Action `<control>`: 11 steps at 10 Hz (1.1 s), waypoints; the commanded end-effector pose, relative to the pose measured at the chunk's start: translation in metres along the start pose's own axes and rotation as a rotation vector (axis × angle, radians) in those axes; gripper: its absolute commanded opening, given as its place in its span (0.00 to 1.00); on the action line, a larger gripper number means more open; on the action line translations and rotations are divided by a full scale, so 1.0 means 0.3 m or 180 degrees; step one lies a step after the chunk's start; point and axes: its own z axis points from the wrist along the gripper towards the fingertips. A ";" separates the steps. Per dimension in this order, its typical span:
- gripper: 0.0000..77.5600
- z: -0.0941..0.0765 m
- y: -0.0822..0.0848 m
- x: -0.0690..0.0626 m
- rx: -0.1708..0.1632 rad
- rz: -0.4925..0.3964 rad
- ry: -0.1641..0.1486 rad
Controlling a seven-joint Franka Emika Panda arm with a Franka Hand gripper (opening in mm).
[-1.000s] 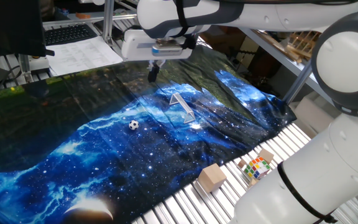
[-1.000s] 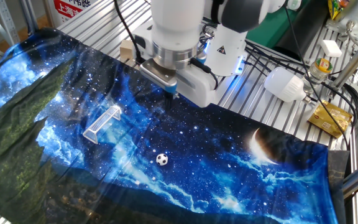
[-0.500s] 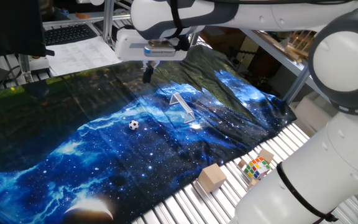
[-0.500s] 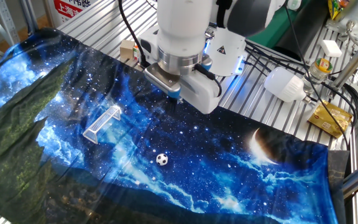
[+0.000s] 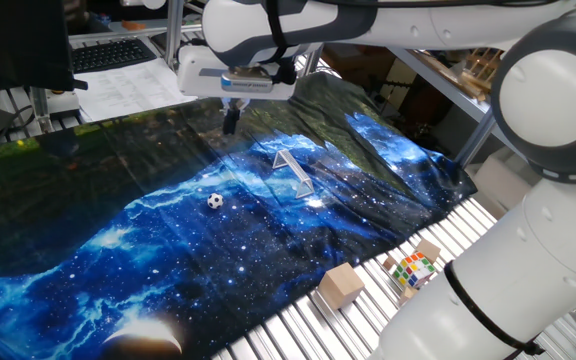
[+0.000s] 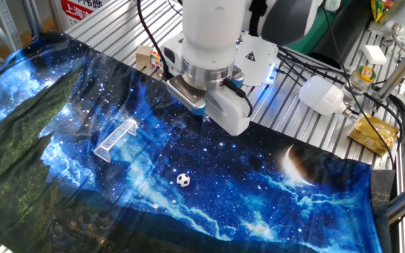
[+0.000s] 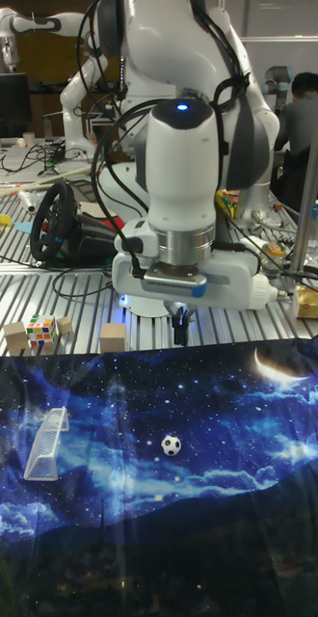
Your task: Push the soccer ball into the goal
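Note:
The soccer ball [image 5: 215, 200] [image 6: 182, 180] [image 7: 171, 444], small and white with black patches, rests on the blue galaxy cloth. The goal [image 5: 293, 172] [image 6: 116, 140] [image 7: 45, 443], a small whitish rod frame, stands on the cloth apart from the ball. My gripper [image 5: 231, 125] [image 6: 204, 117] [image 7: 180, 334] hangs above the cloth with its dark fingers together and nothing between them. In the tall fixed view it is behind the ball, toward the robot base, and well clear of it.
A tan wooden block [image 5: 341, 284] and a multicoloured puzzle cube [image 5: 411, 268] [image 7: 41, 332] sit on the metal slats beside the cloth [image 5: 168, 250]. A white bulb-shaped object [image 6: 323, 95] and a yellow packet [image 6: 371, 133] lie off the cloth near cables.
The gripper has slid sideways above the cloth, leftward in one fixed view and rightward in the other. Ball and goal have not moved.

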 end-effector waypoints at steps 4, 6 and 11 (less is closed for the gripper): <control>0.00 -0.004 0.010 0.004 -0.0025 0.0294 -0.0036; 0.00 -0.004 0.010 0.004 -0.0037 0.0507 -0.0027; 0.00 -0.004 0.010 0.004 -0.0279 0.1064 0.0140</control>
